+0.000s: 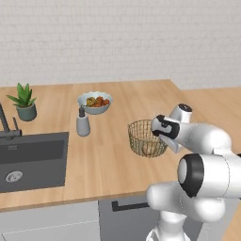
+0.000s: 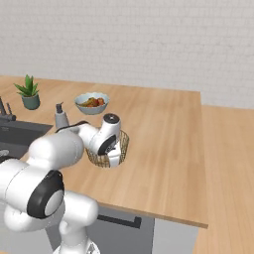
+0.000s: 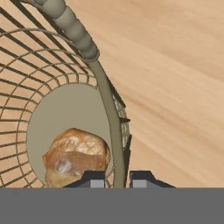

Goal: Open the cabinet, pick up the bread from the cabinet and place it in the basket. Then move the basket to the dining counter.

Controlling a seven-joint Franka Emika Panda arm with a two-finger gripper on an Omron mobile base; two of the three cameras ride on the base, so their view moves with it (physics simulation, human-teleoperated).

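The wire basket (image 1: 141, 138) (image 2: 124, 141) stands on the dining counter (image 1: 108, 162) (image 2: 163, 139), toward its right end. On the basket's flat base lies the golden-brown bread (image 3: 76, 155). My gripper (image 3: 118, 181) (image 1: 170, 142) comes down on the basket's near-right side. It is open around the basket's rim (image 3: 106, 100), and the rim wire passes between the two fingertips. The bread sits just left of the fingers and is not touched. The cabinet is below the counter.
A dark sink (image 1: 33, 160) with a faucet (image 1: 5, 124) is set into the counter at the left. Behind it are a potted plant (image 1: 24, 101), a grey dispenser (image 1: 83, 123) and a white fruit bowl (image 1: 95, 102). Bare wood stretches right of the basket.
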